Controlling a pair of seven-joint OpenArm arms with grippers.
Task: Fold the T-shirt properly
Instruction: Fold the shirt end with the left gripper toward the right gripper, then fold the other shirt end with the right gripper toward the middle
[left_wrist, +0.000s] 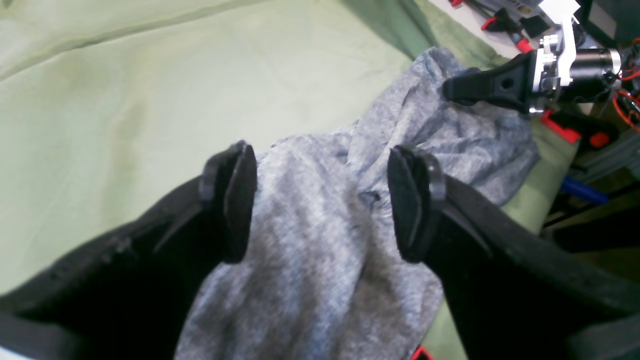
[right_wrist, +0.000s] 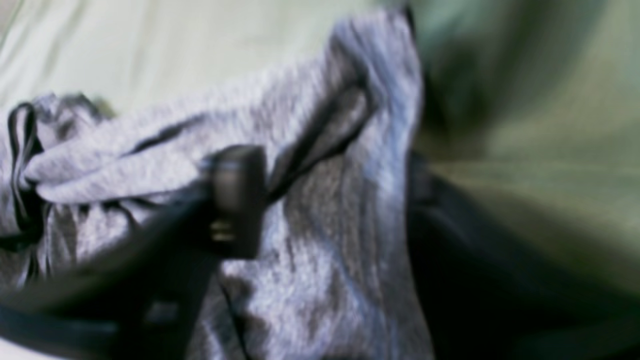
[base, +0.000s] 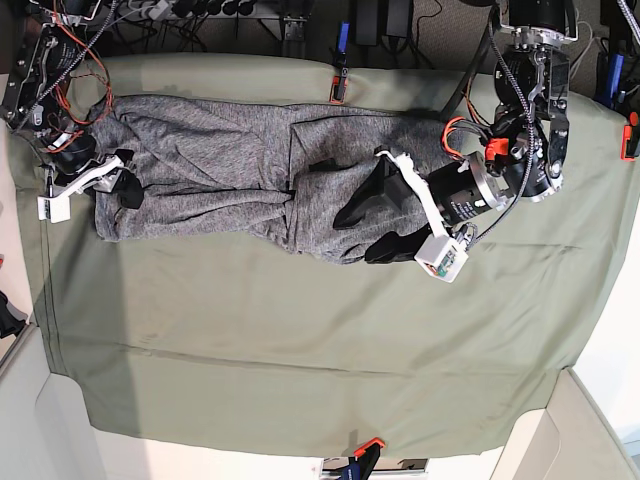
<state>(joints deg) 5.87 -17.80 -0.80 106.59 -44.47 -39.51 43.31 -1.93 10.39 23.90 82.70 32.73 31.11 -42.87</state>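
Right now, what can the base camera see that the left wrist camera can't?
Only the base view shows the whole T-shirt stretched in a long band across the green table cloth, with an arm at each end. Only the left wrist view shows the left end effector up close, its pads spread wide over the grey fabric. Both show the shirt, the cloth, and the right end effector at the shirt's far end.
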